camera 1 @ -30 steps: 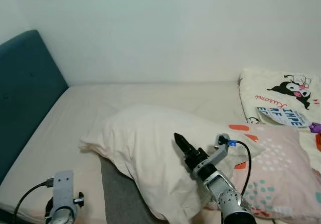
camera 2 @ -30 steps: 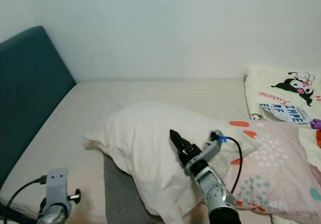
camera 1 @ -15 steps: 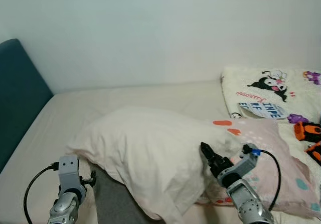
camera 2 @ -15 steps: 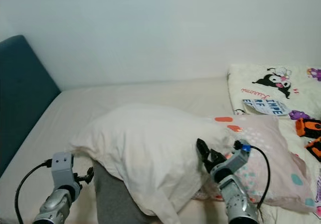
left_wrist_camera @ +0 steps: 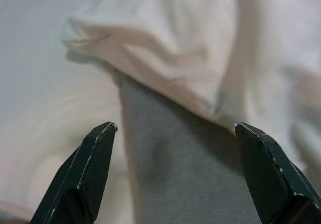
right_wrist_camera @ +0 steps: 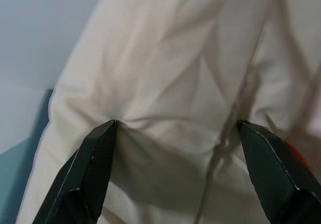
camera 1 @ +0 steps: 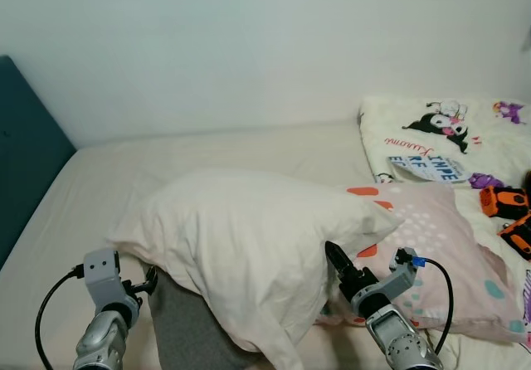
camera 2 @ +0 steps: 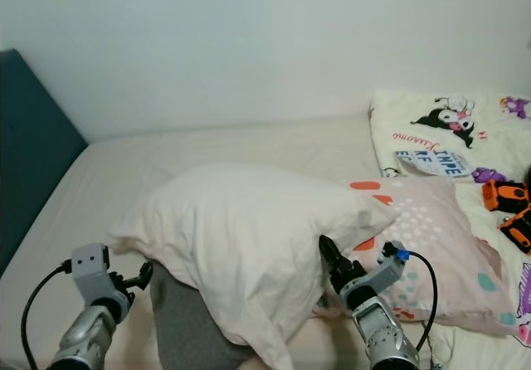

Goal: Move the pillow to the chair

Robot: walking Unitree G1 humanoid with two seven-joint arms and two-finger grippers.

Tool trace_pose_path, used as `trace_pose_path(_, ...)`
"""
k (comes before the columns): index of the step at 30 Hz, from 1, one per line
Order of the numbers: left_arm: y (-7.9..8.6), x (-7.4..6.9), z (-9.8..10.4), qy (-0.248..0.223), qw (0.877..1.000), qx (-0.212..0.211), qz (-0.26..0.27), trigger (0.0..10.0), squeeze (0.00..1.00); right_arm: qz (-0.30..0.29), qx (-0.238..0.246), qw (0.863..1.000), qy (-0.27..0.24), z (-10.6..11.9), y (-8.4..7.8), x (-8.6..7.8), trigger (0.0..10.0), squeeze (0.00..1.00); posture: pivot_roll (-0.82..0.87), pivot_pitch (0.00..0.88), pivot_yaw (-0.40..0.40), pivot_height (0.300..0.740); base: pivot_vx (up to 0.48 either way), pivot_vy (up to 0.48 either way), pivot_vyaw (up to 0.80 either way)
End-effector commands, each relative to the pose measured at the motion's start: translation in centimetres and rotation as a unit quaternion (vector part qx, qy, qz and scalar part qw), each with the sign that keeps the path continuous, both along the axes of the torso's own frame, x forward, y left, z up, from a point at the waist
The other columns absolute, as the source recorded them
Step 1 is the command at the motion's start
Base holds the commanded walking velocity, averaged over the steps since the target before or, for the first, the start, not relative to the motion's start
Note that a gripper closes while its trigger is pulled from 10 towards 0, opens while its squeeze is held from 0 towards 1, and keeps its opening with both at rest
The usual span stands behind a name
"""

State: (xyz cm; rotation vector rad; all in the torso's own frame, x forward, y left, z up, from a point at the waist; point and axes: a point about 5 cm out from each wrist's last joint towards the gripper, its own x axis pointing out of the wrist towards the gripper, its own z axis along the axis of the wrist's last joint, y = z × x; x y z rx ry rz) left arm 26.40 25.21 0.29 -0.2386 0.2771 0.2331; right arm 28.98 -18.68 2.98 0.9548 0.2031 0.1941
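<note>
A large cream pillow (camera 1: 241,237) lies across the middle of the bed, partly over a grey cloth (camera 1: 187,333). My right gripper (camera 1: 336,262) is at the pillow's right side, open, with its fingertips against the fabric. In the right wrist view the creased pillow cover spans the gap of the right gripper (right_wrist_camera: 176,123). My left gripper (camera 1: 145,283) sits low by the pillow's left corner. Seen from the left wrist, the left gripper (left_wrist_camera: 174,127) is open and short of the pillow's corner (left_wrist_camera: 85,28), with the grey cloth (left_wrist_camera: 170,153) ahead.
A pink dotted pillow (camera 1: 440,254) lies under and right of the cream one. Behind it are a cartoon-print blanket (camera 1: 448,138) and orange toys (camera 1: 508,212). A teal headboard (camera 1: 25,163) stands at the left and a white wall runs behind the bed.
The camera has swung to the right. My right gripper went from above the pillow's top down to its right side. My left gripper rose closer to the pillow's left corner.
</note>
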Motion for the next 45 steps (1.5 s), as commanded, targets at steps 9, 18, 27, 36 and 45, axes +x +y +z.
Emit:
trace_pose_path(9, 1.1, 0.4, 2.1, -0.067, 0.997, 0.017, -0.023, 10.0, 0.0, 0.066, -0.014, 0.998, 0.017, 0.8, 2.9, 2.4, 10.0, 0.0, 0.08, 0.2, 0.116, 0.74, 0.0, 0.0, 0.0)
trace_pose_path(18, -2.4, 1.2, 2.4, -0.099, 0.992, -0.009, -0.08, 10.0, 0.0, 0.139, -0.024, 0.99, -0.009, 1.2, 6.1, 2.6, 0.0, 0.0, 0.07, 0.193, 0.091, 0.74, 0.0, 0.0, 0.0)
trace_pose_path(27, -3.0, 0.5, 1.4, -0.083, 0.993, -0.023, -0.077, 10.0, 0.0, 0.133, -0.036, 0.989, -0.044, 2.6, 5.8, 3.6, 0.0, 0.0, 0.06, 0.161, 0.069, 0.74, 0.0, 0.0, 0.0)
trace_pose_path(36, -3.6, 1.2, 0.7, -0.041, 0.997, -0.042, -0.05, 10.0, 0.0, 0.098, -0.079, 0.971, -0.201, 9.2, 2.8, 6.0, 0.0, 0.0, 0.03, 0.045, 0.064, 0.74, 0.0, 0.0, 0.29)
trace_pose_path(45, -5.0, 4.2, 3.0, -0.064, 0.996, -0.045, -0.043, 10.0, 0.0, 0.114, -0.094, 0.906, -0.397, 19.6, 2.3, 6.4, 0.0, 0.0, 0.01, 0.0, 0.071, 0.74, 0.0, 0.0, 0.7)
